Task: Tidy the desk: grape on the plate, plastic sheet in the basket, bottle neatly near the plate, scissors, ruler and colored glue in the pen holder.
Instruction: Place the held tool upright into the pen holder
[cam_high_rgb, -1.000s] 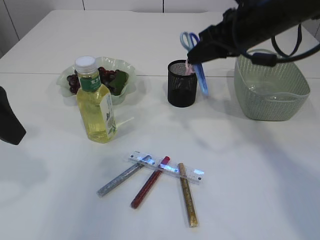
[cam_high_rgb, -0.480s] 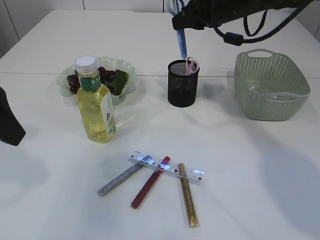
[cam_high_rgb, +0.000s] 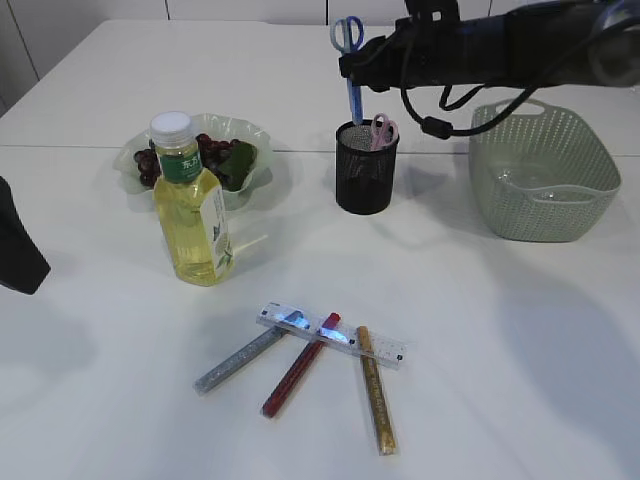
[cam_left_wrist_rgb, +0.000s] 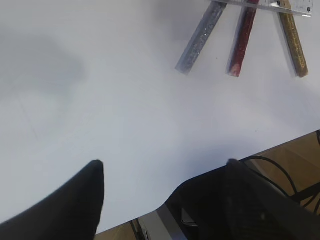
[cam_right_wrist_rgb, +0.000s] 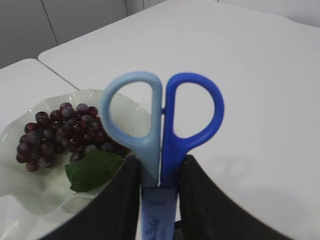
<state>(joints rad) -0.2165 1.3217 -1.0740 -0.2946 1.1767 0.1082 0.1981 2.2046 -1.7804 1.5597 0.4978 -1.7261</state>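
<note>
My right gripper (cam_high_rgb: 362, 68) is shut on the blue scissors (cam_high_rgb: 350, 62), held upright with handles up and the tip reaching into the black mesh pen holder (cam_high_rgb: 365, 168); pink scissors (cam_high_rgb: 383, 130) stand in the holder. In the right wrist view the scissors (cam_right_wrist_rgb: 162, 130) sit between the jaws (cam_right_wrist_rgb: 159, 172). Grapes (cam_high_rgb: 205, 155) lie on the green plate (cam_high_rgb: 255, 140). The bottle (cam_high_rgb: 190, 205) stands in front of the plate. The clear ruler (cam_high_rgb: 335, 335) lies across silver (cam_high_rgb: 238, 360), red (cam_high_rgb: 298, 365) and gold (cam_high_rgb: 376, 402) glue sticks. My left gripper (cam_left_wrist_rgb: 162, 165) is open and empty. The plastic sheet is not seen.
A green basket (cam_high_rgb: 545, 175) stands at the right. My left arm (cam_high_rgb: 18, 245) rests at the table's left edge. The left wrist view shows the glue sticks (cam_left_wrist_rgb: 242, 37) and the table's front edge (cam_left_wrist_rgb: 150, 212).
My right gripper turned the blue scissors from tilted beside the holder to upright above it, then lowered them tip-first into the holder. The left arm has not moved.
</note>
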